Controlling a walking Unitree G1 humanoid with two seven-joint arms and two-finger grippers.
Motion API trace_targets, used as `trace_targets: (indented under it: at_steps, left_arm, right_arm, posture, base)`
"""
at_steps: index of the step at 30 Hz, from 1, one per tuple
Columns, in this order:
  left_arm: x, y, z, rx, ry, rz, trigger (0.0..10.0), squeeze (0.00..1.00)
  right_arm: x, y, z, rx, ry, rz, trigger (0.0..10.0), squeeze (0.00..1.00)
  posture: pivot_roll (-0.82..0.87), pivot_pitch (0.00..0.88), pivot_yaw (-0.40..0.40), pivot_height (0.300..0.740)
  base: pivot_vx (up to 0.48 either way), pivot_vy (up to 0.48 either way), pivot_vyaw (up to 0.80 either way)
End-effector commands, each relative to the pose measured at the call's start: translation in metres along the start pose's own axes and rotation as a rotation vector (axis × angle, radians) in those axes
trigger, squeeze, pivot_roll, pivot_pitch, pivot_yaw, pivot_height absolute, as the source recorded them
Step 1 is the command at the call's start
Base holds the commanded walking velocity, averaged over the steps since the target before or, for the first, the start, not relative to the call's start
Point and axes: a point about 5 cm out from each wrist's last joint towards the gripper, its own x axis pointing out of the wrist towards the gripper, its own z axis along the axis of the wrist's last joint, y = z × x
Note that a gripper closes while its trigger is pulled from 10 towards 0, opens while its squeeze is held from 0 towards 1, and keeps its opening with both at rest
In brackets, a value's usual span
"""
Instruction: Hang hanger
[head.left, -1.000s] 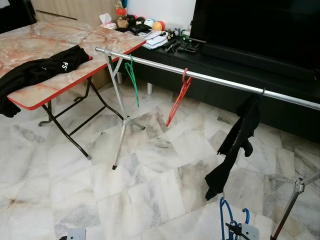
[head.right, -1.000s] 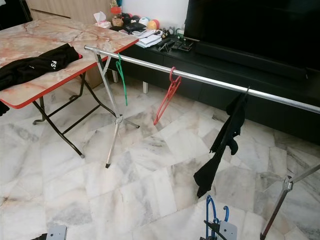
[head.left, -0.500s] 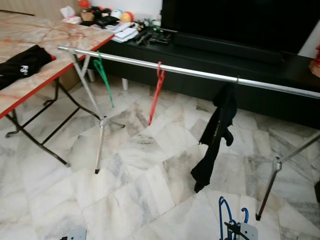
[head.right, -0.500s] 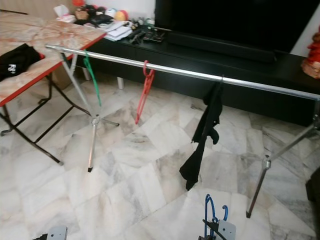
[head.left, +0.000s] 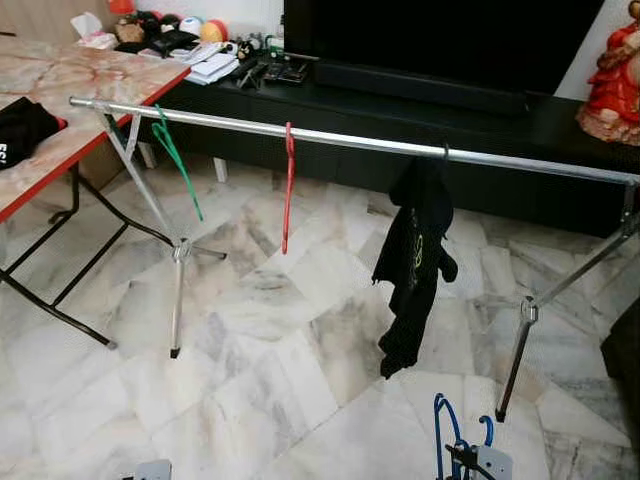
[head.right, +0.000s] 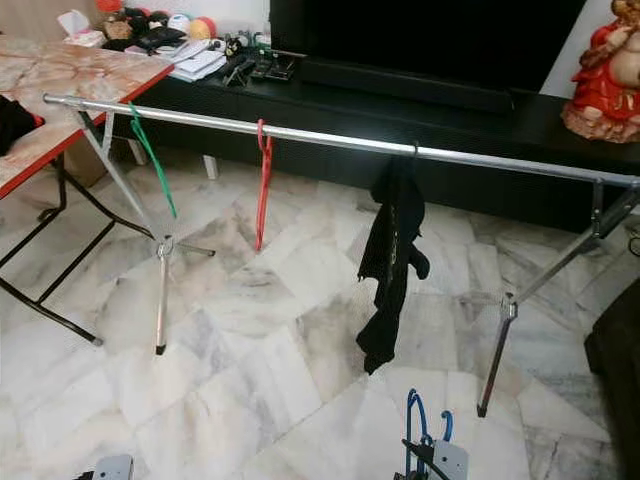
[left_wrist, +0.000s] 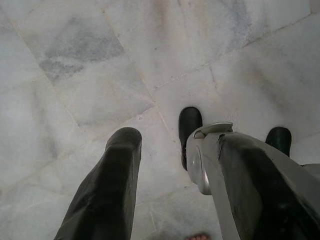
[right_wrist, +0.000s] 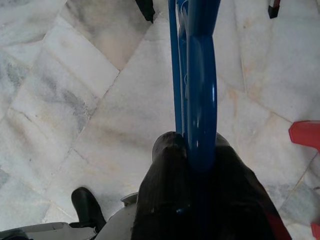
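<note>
Head views: long silver metal clothes rail on splayed tripod legs, spanning pale grey-veined marble floor; green plastic hanger hooked near the rail's left end, red plastic hanger hooked just right of it, black garment draped from a hanger hook near mid-rail, hem clear of the floor. Folding table with marble-pattern top and red edge at far left, black cloth on its near edge. Low black cabinet behind the rail, small clutter on its left end, large dark screen above, red figurine on its right end. Blue plastic hanger upright at the bottom edge, well below the rail and right of the garment, held by right gripper. Left wrist view: left gripper idle above bare marble, two black fingers spread apart, nothing between them; two dark rounded shapes below on the floor, identity unclear. Right wrist view: right gripper's black fingers closed tight on the blue hanger's body, its bars running up and away over the floor; red object at the frame edge, not identifiable.
</note>
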Motion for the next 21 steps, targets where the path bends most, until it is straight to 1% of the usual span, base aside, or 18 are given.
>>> trace_targets:
  at_steps: [1,4,6,9,11,21]
  left_arm:
    - [-0.0016,0.002,-0.011,0.0,0.037,0.003,10.0,0.0]
    - [-0.0018,0.0029,-0.0117,-0.003,0.041,0.007,10.0,0.0]
    - [-0.0018,0.0032,-0.0124,0.005,0.047,0.006,10.0,0.0]
    - [-0.0019,0.0036,-0.0131,0.014,0.054,0.008,10.0,0.0]
    - [-0.0021,0.0035,-0.0143,0.037,0.06,0.004,10.0,0.0]
    - [-0.0023,0.0035,-0.0156,0.028,0.062,0.006,10.0,0.0]
  right_arm:
    - [-0.0009,0.0001,-0.0068,0.021,0.024,-0.005,10.0,0.0]
    - [-0.0009,0.0002,-0.0069,0.02,0.024,-0.005,10.0,0.0]
    - [-0.0009,0.0001,-0.0067,0.016,0.023,-0.006,10.0,0.0]
    - [-0.0009,-0.0001,-0.0057,0.035,0.011,-0.013,10.0,0.0]
    - [-0.0006,0.001,-0.0041,0.029,0.003,-0.004,10.0,0.0]
    - [-0.0006,0.0015,-0.0046,0.026,0.003,-0.004,10.0,0.0]
  posture:
    - [0.02,0.128,-0.044,0.74]
    - [0.02,0.128,-0.044,0.74]
    - [0.03,0.128,-0.047,0.74]
    - [0.03,0.128,-0.048,0.74]
    - [0.03,0.128,-0.048,0.74]
    - [0.03,0.127,-0.047,0.74]
  base:
    - [0.0,0.0,-0.8]
    - [0.0,0.092,-0.8]
    - [0.0,0.368,-0.8]
    - [0.0,0.48,-0.8]
    - [0.0,0.48,0.0]
    - [0.0,0.408,0.0]
